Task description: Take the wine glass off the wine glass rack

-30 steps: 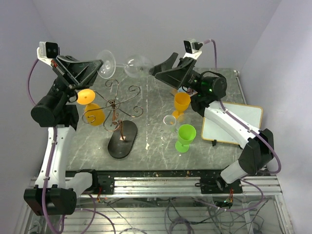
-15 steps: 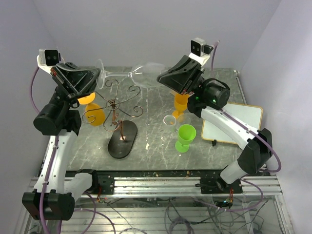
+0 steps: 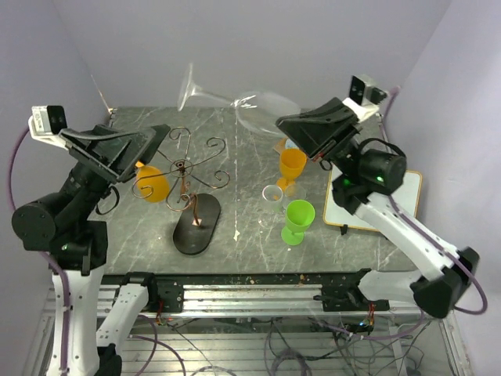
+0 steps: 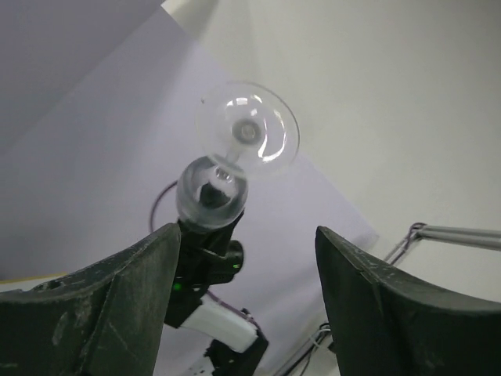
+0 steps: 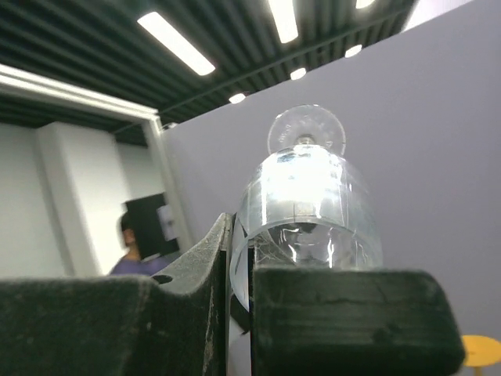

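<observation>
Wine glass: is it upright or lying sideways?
Sideways: the glass lies level in the air, bowl in the right tool, foot pointing left.

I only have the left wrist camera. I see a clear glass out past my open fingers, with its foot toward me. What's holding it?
Observer: The right gripper, shut on the wine glass at its bowl end.
Operator: Is it free of the rack?
Observer: Yes. The top view shows the wine glass rack standing on the table, apart from the raised glass.
Operator: Anything else on that table nearby?
Observer: An orange goblet, a small clear cup and a green goblet stand to the right of the rack.
</observation>
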Tool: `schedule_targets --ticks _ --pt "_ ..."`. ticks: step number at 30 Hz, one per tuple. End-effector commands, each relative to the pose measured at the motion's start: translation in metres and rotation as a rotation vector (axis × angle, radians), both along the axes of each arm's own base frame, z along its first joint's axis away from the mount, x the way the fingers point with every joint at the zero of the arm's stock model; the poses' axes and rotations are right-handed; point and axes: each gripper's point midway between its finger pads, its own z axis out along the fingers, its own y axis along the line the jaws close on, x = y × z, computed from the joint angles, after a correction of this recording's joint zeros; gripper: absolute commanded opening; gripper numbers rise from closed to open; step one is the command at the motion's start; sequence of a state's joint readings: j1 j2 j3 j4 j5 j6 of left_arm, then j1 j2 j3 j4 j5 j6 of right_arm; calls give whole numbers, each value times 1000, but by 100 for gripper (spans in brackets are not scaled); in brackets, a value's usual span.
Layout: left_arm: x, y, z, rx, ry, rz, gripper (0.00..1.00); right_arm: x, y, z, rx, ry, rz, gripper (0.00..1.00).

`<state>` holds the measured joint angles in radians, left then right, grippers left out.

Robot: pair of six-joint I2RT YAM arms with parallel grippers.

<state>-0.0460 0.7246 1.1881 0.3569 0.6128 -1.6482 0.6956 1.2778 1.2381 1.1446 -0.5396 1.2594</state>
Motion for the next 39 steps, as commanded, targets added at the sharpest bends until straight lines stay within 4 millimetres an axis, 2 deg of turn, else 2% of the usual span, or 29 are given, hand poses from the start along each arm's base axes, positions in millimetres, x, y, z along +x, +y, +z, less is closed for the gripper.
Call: schedule_targets --ticks 1,5,7,10,15,19,24,25,32,39 --pt "23 2 -28 116 94 124 80 49 -18 -1 -43 164 -376 0" --pt "24 8 -39 211 122 229 84 108 -37 -48 -247 403 -711 0" --pt "23 11 -41 256 126 274 84 128 -46 -72 -351 469 -840 0" --pt "19 16 -38 305 119 330 84 146 -52 -108 -554 470 -980 0" --pt "18 20 -39 353 119 377 84 174 -52 -160 -903 442 -1105 0" --pt "15 26 -37 395 110 431 82 185 -38 -204 -1176 380 -1060 0" --pt "18 42 -44 491 149 551 81 197 -17 -247 -1388 358 -956 0" --pt "18 46 -47 511 159 574 81 201 -12 -262 -1438 367 -930 0" --pt "22 64 -71 633 241 673 80 207 7 -321 -1643 420 -786 0" --pt "33 77 -101 738 339 719 78 212 19 -361 -1738 450 -703 0"
